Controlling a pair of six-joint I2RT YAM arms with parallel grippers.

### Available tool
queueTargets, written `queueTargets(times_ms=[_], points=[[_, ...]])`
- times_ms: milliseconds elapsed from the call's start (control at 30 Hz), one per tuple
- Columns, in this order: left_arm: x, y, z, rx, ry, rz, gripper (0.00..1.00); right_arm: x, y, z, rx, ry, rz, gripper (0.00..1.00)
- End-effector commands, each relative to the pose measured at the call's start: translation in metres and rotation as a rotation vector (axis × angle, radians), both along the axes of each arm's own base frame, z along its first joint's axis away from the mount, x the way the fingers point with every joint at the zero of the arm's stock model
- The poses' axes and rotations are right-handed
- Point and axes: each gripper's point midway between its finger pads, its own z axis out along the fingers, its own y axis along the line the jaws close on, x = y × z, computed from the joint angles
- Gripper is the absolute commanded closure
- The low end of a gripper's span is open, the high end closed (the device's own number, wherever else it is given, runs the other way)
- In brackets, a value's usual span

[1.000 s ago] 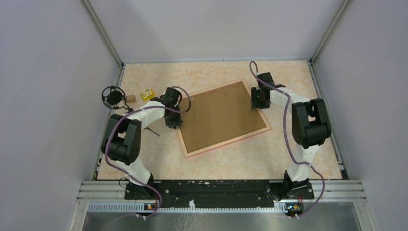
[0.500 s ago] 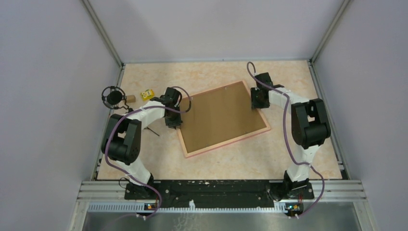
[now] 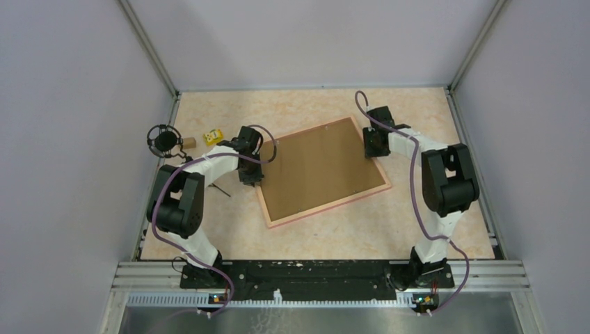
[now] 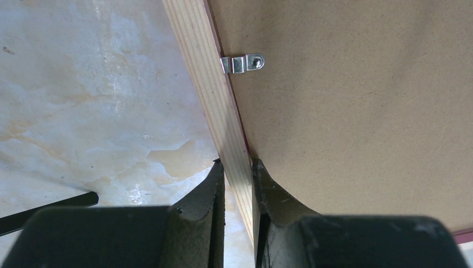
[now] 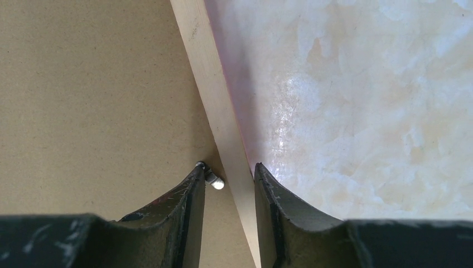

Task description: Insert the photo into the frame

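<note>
The salmon-pink frame lies back-up and askew in the middle of the table, with the brown backing board filling it. The photo is not in view. My left gripper is at the frame's left rail. In the left wrist view my left gripper is shut on the pale wood rail, beside a metal clip. My right gripper is at the right rail. In the right wrist view my right gripper is closed on the rail, its left finger touching a small metal stud on the board.
A yellow block, a small brown block and a black round object lie at the back left. A thin black stick lies left of the frame and also shows in the left wrist view. Walls enclose the table.
My right gripper has closed on the right rail. The left gripper and the frame have not visibly moved.
</note>
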Motion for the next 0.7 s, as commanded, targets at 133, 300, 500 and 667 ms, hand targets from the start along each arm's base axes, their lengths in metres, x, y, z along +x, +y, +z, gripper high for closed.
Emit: queueTargets(times_ms=[133,300,500,667], points=[[0.005,-0.009,-0.013,-0.017,-0.002,-0.056,1.00,-0.043,0.001,-0.025,-0.060,0.126,0.066,0.83],[0.004,-0.009,-0.014,-0.016,0.002,-0.056,1.00,-0.040,0.000,-0.022,-0.066,0.102,0.065,0.89],[0.005,-0.008,-0.013,-0.008,-0.005,-0.056,1.00,-0.035,0.000,-0.021,-0.064,0.071,0.060,0.94],[0.006,-0.007,-0.010,-0.008,-0.017,-0.064,1.00,-0.035,0.003,-0.012,-0.042,0.056,0.060,0.93]])
